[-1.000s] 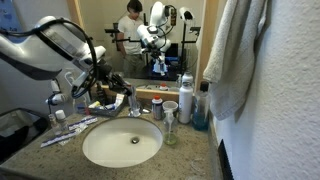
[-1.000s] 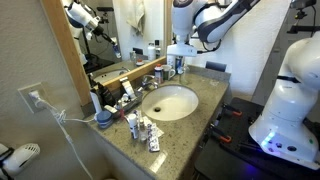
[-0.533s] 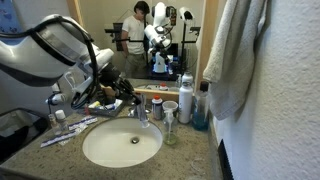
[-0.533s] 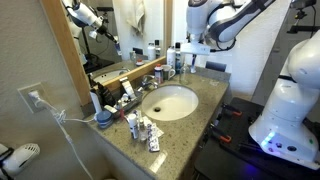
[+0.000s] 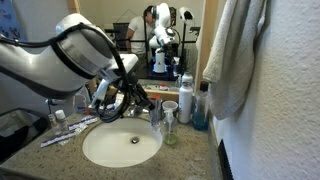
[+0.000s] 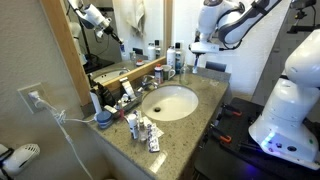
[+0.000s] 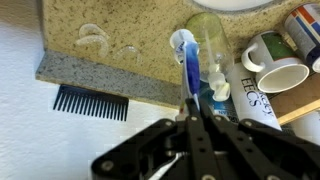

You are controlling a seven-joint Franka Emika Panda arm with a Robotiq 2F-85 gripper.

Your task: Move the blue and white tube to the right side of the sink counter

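Note:
In the wrist view my gripper [image 7: 192,102] is shut on the blue and white tube [image 7: 187,62]. The tube sticks out past the fingertips, white end farthest out. It hangs over the edge of the speckled sink counter [image 7: 110,40], next to a clear pump bottle [image 7: 207,28]. In both exterior views the gripper [image 5: 148,106] [image 6: 196,52] is above the counter [image 5: 195,155] [image 6: 205,98], beside the white basin [image 5: 120,143] near the faucet. The tube itself is visible below the fingers in those views.
A white cup [image 7: 280,72], a labelled tube and a black comb [image 7: 90,102] lie near the gripper. Bottles and cups [image 5: 185,98] stand by the wall under a hanging towel [image 5: 235,50]. Several toiletries [image 6: 145,130] lie at the counter's other end.
The arm has swung across the basin toward the end with the cups and bottles, with the gripper staying shut. Nothing on the counter has moved.

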